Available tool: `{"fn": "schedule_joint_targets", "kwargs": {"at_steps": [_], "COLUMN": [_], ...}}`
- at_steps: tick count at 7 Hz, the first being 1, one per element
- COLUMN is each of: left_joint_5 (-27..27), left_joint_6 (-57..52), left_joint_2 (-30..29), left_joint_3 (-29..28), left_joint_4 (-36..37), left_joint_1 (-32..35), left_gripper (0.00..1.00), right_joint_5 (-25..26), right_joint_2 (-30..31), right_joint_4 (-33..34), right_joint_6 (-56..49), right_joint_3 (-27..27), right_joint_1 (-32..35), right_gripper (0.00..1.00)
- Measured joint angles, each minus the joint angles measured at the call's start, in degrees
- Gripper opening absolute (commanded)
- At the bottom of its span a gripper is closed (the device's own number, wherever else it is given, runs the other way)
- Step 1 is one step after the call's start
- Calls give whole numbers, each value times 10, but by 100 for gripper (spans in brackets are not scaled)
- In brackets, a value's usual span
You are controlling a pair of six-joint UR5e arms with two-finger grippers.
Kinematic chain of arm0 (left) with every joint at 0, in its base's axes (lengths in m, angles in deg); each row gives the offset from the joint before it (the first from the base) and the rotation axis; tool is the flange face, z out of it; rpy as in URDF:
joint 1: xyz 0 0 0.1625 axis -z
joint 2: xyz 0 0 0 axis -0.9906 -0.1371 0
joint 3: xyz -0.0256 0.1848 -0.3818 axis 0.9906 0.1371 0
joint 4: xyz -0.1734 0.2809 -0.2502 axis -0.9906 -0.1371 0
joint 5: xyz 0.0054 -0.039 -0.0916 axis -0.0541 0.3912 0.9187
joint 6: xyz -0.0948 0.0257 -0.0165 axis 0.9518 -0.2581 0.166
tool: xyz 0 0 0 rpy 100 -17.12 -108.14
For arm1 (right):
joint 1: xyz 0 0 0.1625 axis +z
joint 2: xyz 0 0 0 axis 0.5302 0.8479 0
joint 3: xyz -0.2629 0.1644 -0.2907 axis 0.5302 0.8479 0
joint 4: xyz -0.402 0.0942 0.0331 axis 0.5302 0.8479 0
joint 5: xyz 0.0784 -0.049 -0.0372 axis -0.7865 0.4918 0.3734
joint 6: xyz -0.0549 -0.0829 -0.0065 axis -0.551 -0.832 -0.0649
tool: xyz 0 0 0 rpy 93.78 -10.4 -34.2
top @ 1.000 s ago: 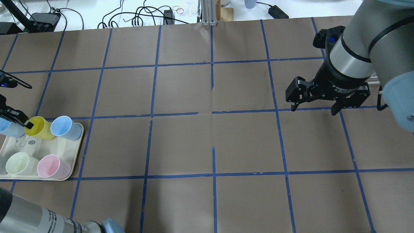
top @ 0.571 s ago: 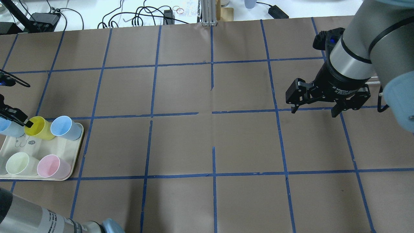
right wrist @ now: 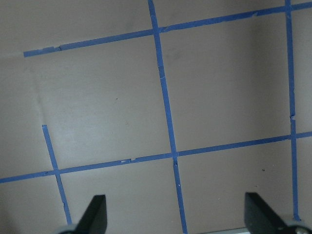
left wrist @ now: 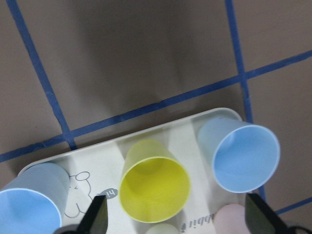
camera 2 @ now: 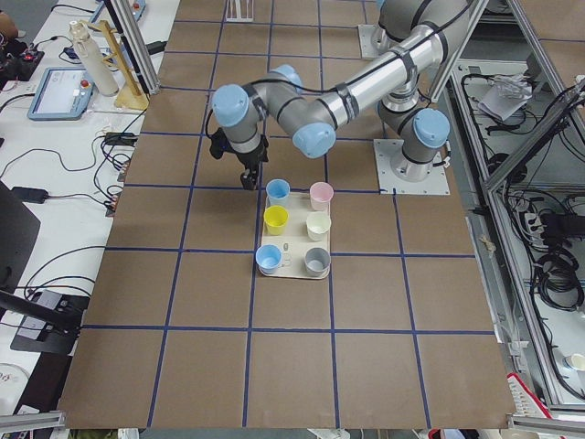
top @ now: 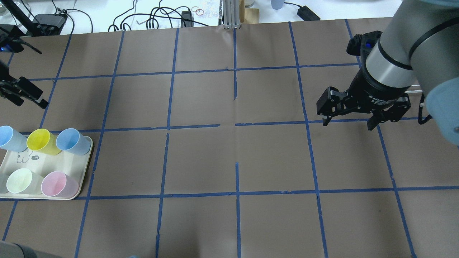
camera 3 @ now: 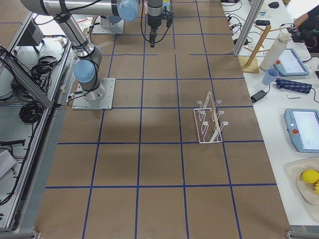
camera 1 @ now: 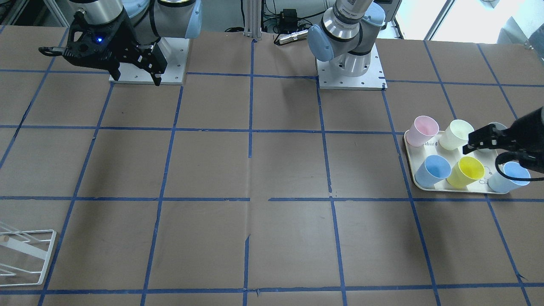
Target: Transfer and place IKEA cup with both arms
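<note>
Over at the tray [top: 59, 163] on the robot's left, the big change: the left gripper [top: 31, 103], which had one finger hooked inside the IKEA cup [top: 39, 141] a moment ago, is now up and off it, with nothing in its grasp. The cup hasn't budged; it stands upright in the tray's far row, tucked close between two blue cups [top: 73, 141], with a pale cup [top: 20, 181] and a pink cup [top: 57, 184] in the near row. From the left wrist camera the fingers [left wrist: 99, 216] are spread wide and the yellow rim sits below, between them. The left arm reaches in from the side, wrist pointing down above the tray's far edge. Across the table the right gripper [top: 348, 124] hangs just where it was, jaws spread wide too, holding nothing, pointing down over a crossing of blue tape lines. It is well apart from the tray, with a broad stretch of brown gridded table [top: 236, 157] between the two. A white wire rack [camera 1: 25, 255] stands near the table's edge on the robot's right side.
</note>
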Motion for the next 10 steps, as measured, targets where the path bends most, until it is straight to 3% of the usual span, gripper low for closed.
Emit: {"fn": "schedule_joint_targets", "kwargs": {"at_steps": [3,5,7,10], "left_joint_5": [2,0,-1,2], "left_joint_6": [263,371,409,409], "left_joint_2": [109,154,156,146], "left_joint_3": [41,52,39,19], "left_joint_4": [-40,-32,-16,-13], "left_joint_1": [193,281,309,288], "left_gripper": [100,100,100,100], "right_joint_5": [0,-1,-1,-1], "right_joint_2": [0,0,-1,0], "right_joint_4": [1,2,3,3], "right_joint_6": [-1,0,0,0], "right_joint_3": [1,2,2,2], "right_joint_1": [0,0,0,0], "right_gripper": [100,100,100,100]}}
